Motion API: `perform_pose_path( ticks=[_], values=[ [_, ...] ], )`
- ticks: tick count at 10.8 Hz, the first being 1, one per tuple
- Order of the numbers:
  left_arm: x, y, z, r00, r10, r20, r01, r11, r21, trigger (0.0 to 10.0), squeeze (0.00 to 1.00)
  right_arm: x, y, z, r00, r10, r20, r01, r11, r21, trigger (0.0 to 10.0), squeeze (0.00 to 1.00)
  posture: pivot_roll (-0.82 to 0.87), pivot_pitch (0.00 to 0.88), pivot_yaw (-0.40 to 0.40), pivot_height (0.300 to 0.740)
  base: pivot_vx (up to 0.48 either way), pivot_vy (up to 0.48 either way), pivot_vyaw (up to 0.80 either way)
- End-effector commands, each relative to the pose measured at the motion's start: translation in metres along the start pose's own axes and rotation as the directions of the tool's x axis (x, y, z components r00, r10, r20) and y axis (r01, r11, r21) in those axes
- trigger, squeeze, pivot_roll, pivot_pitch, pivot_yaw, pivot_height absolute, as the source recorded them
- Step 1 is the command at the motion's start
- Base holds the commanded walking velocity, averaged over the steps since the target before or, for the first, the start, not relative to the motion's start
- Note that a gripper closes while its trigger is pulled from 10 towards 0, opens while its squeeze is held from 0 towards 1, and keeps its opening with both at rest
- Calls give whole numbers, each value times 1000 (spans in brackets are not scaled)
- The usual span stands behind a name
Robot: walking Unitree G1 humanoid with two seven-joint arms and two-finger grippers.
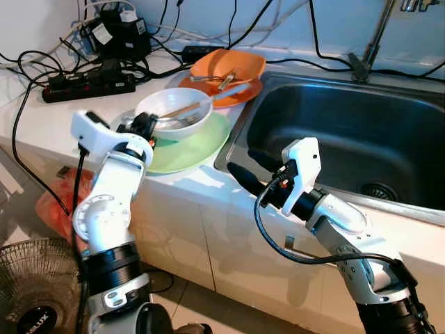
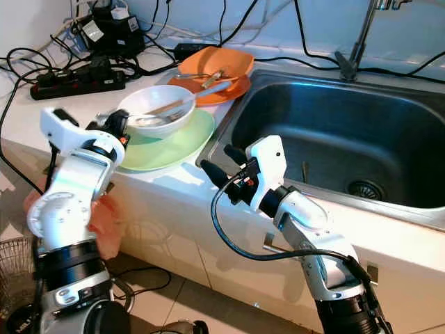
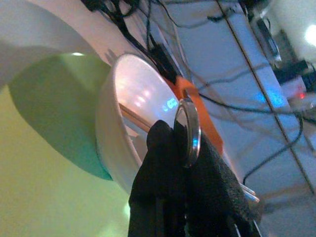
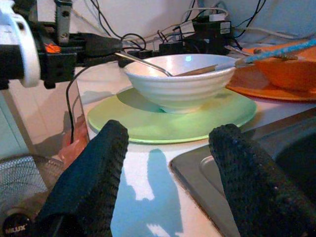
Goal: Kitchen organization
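A white bowl [image 1: 174, 111] holding utensils stands on a pale green plate [image 1: 198, 149] on the counter. Behind it, an orange bowl [image 1: 229, 65] with utensils rests on an orange plate [image 1: 243, 92]. My left gripper [image 1: 142, 129] is at the white bowl's left rim, shut on the metal handle [image 3: 190, 133] of a utensil whose other end lies in the bowl. In the right wrist view that handle [image 4: 143, 63] slants down into the bowl. My right gripper [image 1: 247, 167] hovers open at the counter's front edge, by the sink's near left corner, holding nothing.
A steel sink [image 1: 348, 132] with a faucet [image 1: 368, 49] takes up the right. A black power strip [image 1: 87, 85] and tangled cables lie at the back left of the counter. On the floor to the left are a fan [image 1: 35, 292] and an orange bag [image 1: 59, 198].
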State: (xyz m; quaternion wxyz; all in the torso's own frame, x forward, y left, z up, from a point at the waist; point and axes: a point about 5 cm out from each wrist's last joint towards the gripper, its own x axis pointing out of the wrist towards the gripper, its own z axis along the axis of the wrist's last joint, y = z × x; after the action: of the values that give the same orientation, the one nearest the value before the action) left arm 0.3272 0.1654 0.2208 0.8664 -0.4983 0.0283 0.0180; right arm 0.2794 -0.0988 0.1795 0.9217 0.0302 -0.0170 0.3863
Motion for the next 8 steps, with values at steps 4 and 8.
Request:
perform_pose_path(
  ticks=[4,8],
  values=[
    [-12,-5,18,999,-22,-45,26,994,103,0,0,2,2,2,1000,21,2,-21,1000,-20,10000,0,60,33,95,740,0,0,0],
    [-14,-9,41,998,-63,-29,68,980,187,0,0,4,0,1,1000,23,4,-23,1000,-20,10000,0,69,26,89,740,0,0,0]
  ],
)
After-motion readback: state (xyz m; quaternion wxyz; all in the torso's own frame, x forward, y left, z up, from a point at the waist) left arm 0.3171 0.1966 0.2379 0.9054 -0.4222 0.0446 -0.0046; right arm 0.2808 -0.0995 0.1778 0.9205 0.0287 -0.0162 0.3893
